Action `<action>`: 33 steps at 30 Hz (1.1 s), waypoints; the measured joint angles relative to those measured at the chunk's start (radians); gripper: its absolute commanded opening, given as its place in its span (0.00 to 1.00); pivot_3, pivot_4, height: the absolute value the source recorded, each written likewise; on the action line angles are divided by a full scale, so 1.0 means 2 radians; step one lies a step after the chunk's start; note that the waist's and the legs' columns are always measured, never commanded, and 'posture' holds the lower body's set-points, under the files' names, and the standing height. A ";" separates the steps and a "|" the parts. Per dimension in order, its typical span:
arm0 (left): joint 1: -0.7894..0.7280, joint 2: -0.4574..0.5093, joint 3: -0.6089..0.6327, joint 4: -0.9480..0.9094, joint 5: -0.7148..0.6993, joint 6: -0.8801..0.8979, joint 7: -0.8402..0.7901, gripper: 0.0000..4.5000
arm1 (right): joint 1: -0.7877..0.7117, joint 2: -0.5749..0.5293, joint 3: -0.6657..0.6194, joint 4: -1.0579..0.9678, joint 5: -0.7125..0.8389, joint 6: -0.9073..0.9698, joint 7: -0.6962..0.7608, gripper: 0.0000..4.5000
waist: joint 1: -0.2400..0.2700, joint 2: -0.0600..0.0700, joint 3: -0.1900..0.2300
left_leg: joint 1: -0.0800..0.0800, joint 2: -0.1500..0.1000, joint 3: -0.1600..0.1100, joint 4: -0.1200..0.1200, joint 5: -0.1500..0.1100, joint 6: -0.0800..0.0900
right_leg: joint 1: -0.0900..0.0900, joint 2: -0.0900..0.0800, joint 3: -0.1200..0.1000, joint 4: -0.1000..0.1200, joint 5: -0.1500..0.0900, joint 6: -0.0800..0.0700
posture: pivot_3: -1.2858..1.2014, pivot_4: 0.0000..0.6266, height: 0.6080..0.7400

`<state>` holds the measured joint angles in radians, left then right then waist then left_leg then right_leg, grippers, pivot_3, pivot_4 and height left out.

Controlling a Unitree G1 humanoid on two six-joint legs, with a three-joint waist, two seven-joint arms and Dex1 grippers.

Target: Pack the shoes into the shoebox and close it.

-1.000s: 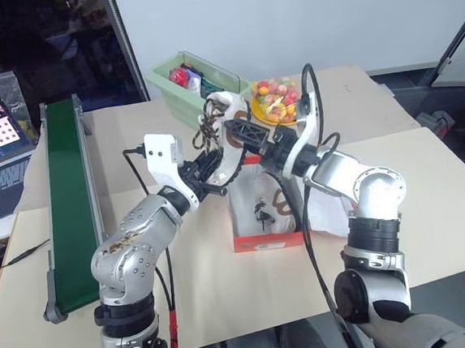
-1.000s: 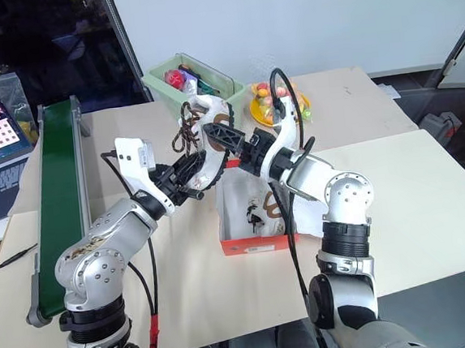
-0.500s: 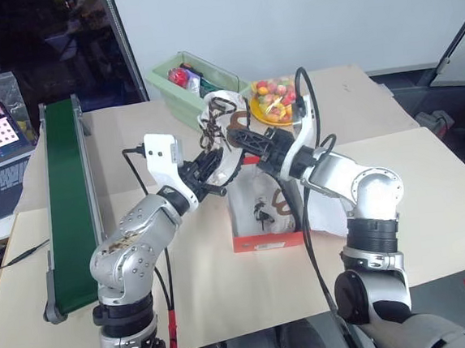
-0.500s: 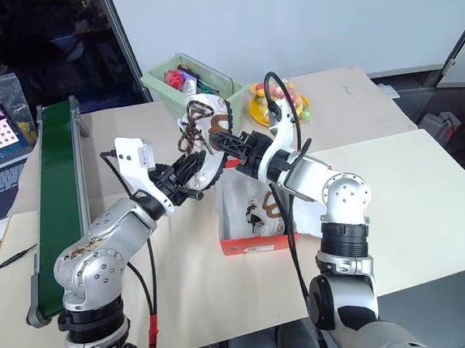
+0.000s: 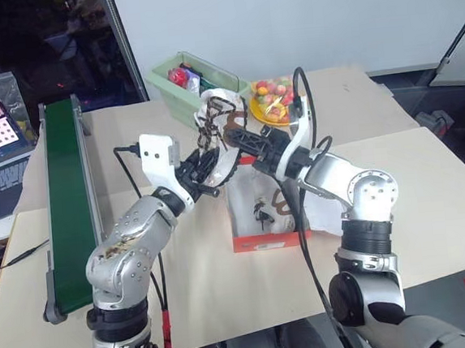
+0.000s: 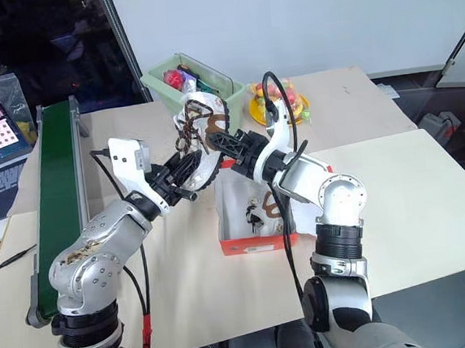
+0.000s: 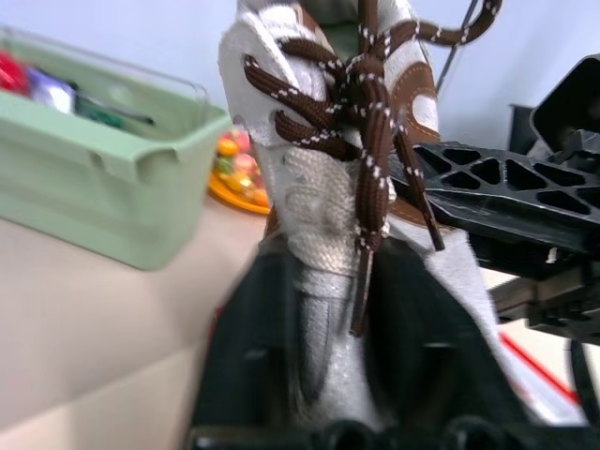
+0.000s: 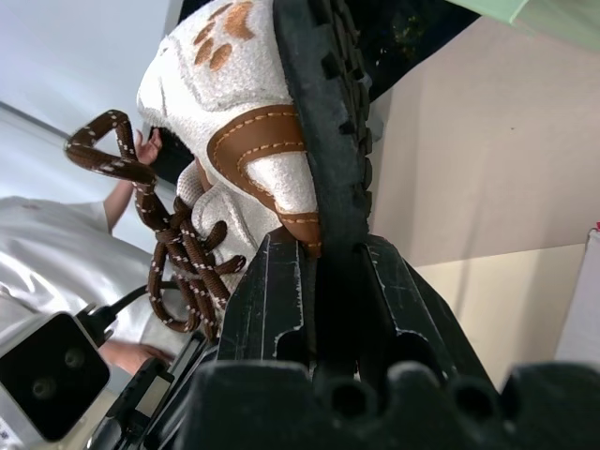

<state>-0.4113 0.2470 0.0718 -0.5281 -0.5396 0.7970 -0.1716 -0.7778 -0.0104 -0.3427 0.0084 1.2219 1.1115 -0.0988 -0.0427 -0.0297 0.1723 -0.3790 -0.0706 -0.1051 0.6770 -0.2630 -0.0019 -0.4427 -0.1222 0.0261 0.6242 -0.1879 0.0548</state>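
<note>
Beige tabletop (image 5: 429, 181) spreads under our arms, with a green conveyor belt (image 5: 65, 197) off beyond our left arm and a pale green bin (image 5: 183, 79) and a yellow plate of colourful sweets (image 5: 273, 101) past both grippers. Between the grippers we hold one sneaker (image 5: 217, 135) in the air, above the open red-orange shoebox (image 5: 260, 212), which stands just below and in front of our right forearm. The right gripper (image 8: 319, 272) is clamped across the dark tread and sole edge. The left gripper (image 7: 333, 309) has its fingers on either side of the woven upper near the tongue; we cannot tell whether they press on it or have slackened.

We judge this a hand-over or re-grip, so the shoe can be turned to lie lengthwise in the box.

The sneaker is cream-white with a coarse weave, tan-brown leather trim stitched in white, and dark brown speckled laces (image 7: 366, 141) hanging loose. The other shoe (image 5: 270, 210) appears to lie inside the box already.
</note>
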 measured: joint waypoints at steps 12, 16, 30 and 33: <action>0.048 0.079 0.017 -0.004 -0.007 -0.020 -0.079 0.56 | -0.021 -0.059 -0.004 0.035 -0.058 -0.065 -0.006 0.06 | -0.001 0.000 0.000 | 0.000 0.000 0.000 0.000 0.000 0.000 | 0.000 0.000 0.000 0.000 0.000 0.000 | 0.52 0.24 1.00; 0.070 0.126 0.018 -0.004 0.001 -0.044 -0.127 0.56 | -0.026 -0.099 -0.005 0.046 -0.076 -0.060 0.011 0.06 | -0.002 0.000 0.000 | 0.000 0.000 0.001 0.000 0.000 0.000 | 0.000 0.000 0.000 0.000 0.000 0.000 | 0.52 0.24 1.00; 0.110 0.203 -0.035 0.045 0.072 -0.253 -0.324 0.56 | -0.095 -0.194 0.057 0.138 -0.110 0.210 0.033 0.06 | 0.002 0.001 0.001 | 0.000 0.001 0.002 -0.001 -0.001 0.001 | 0.001 0.001 0.001 -0.005 0.001 0.000 | 0.52 0.24 1.00; 0.106 0.202 -0.041 0.060 0.081 -0.269 -0.335 0.56 | -0.123 -0.188 0.060 0.162 -0.135 0.233 0.036 0.06 | -0.001 0.001 0.001 | 0.000 0.001 0.002 -0.001 -0.001 0.001 | 0.001 0.001 0.001 -0.005 0.001 0.000 | 0.52 0.24 1.00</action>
<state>-0.1985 0.6516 -0.0096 -0.4078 -0.3768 0.2588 -0.8422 -1.0243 -0.3868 -0.2236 0.3327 0.9526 1.5773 -0.0264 -0.0450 -0.0278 0.1733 -0.3796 -0.0679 -0.1008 0.6757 -0.2645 0.0007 -0.4414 -0.1202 0.0273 0.6150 -0.1867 0.0545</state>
